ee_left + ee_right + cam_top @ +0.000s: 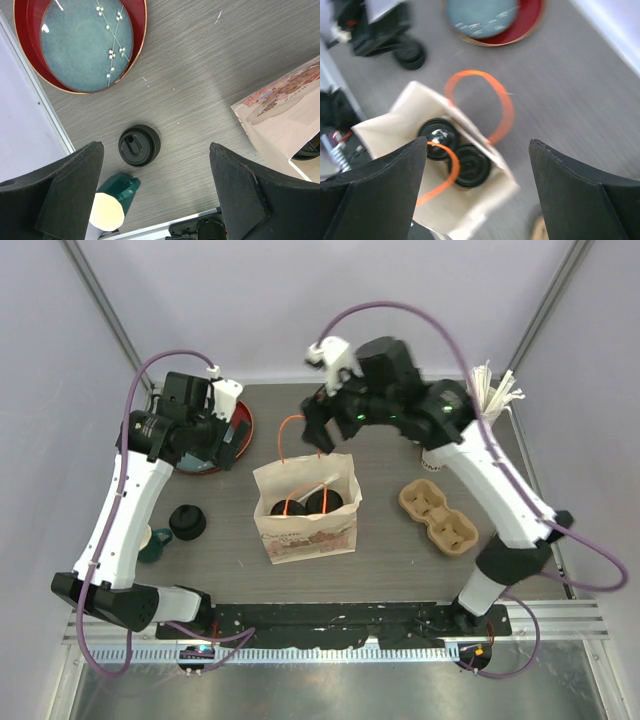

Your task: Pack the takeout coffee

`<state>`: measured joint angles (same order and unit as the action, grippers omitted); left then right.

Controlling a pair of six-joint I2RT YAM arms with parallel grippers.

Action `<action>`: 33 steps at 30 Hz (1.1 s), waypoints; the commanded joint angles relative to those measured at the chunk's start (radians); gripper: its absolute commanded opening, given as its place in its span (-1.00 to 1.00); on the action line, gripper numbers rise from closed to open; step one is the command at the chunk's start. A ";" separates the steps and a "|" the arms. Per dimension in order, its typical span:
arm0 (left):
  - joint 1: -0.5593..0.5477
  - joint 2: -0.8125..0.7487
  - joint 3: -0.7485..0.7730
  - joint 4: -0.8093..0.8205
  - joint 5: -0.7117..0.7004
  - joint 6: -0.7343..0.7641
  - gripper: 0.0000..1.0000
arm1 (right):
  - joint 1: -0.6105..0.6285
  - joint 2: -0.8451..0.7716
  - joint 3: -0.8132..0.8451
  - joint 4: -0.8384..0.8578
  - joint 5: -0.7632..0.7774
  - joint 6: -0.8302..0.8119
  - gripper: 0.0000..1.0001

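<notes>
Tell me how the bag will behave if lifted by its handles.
The bag is thin paper, so its walls will probably flex. Two lidded cups sit at its bottom, so it should hang fairly steady. The orange handles look thin but stiff enough to hold their arched shape.

place: robot lab cell | signs: plain white walls [300, 300], aluminium frame [110, 315], mounting rail [350, 652]

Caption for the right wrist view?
Open right tool hovers over a cream paper bag with orange handles holding two black-lidded cups.

two takeout cups [283, 507] upright, side by side inside the paper bag [305, 535]; only black lids show
</notes>
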<state>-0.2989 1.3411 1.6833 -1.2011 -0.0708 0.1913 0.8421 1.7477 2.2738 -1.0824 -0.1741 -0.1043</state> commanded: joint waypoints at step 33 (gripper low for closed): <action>0.006 0.032 -0.042 0.075 -0.003 0.056 0.82 | -1.032 -0.079 -0.732 0.681 0.390 0.236 -0.36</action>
<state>-0.2985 1.3731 1.6318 -1.1576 -0.0704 0.2348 -0.1745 1.6325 1.4647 -0.4759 0.2329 0.1101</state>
